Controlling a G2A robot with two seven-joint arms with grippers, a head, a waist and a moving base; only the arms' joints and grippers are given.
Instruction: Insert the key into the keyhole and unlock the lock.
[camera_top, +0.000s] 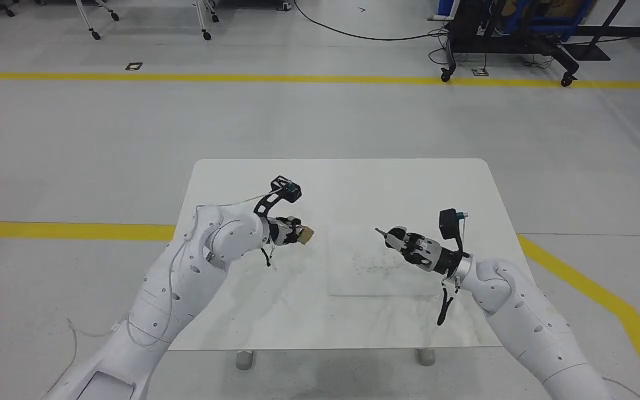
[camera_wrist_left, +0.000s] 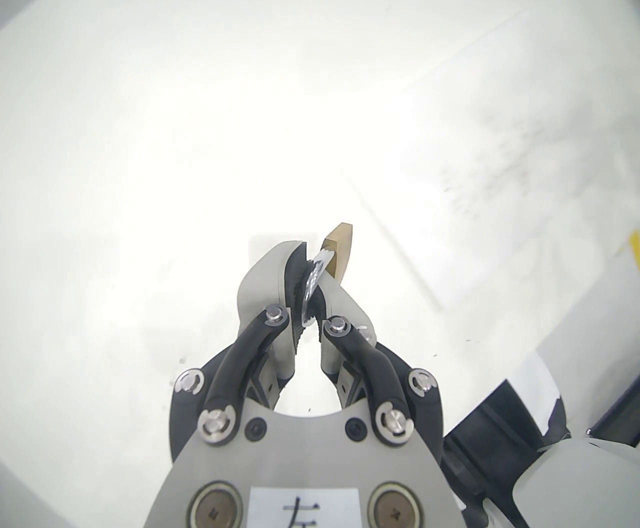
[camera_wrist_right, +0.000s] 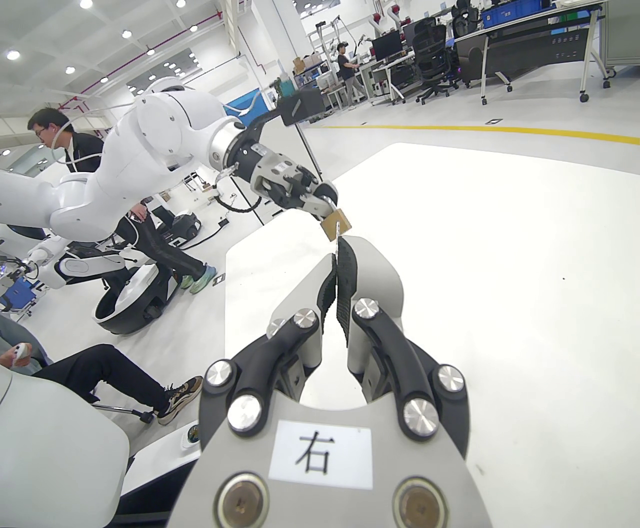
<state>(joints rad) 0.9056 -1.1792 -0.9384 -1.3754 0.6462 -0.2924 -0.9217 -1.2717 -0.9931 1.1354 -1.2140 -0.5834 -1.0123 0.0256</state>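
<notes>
Right wrist view, closest in: the right gripper (camera_wrist_right: 345, 247) has its ribbed black pads pressed tight together. A thin silvery blade, the key (camera_wrist_right: 341, 231), sticks out past the fingertips, so this gripper is clenched on the key. Just beyond the key's tip from this angle hangs the brass padlock (camera_wrist_right: 332, 223), held up off the white table (camera_wrist_right: 475, 225) by the left gripper (camera_wrist_right: 325, 200), whose arm comes in from the far side.

In the left wrist view the left gripper is pinched onto the padlock's steel shackle (camera_wrist_left: 312, 280). The brass body juts past the fingertips and is tilted to one side above the table surface.

From the top view the two grippers face each other over the middle of the table, with the key's tip pointing toward the padlock. A clear gap of table lies between them, so the key is not in the keyhole. I cannot tell which way the keyhole faces. The right gripper hovers over a pale rectangular sheet (camera_top: 370, 280) marked with dark scuffs, while the padlock sits just off that sheet's edge.

Farther off, past the table's far edge, a yellow line (camera_top: 300, 77) runs across the floor.
</notes>
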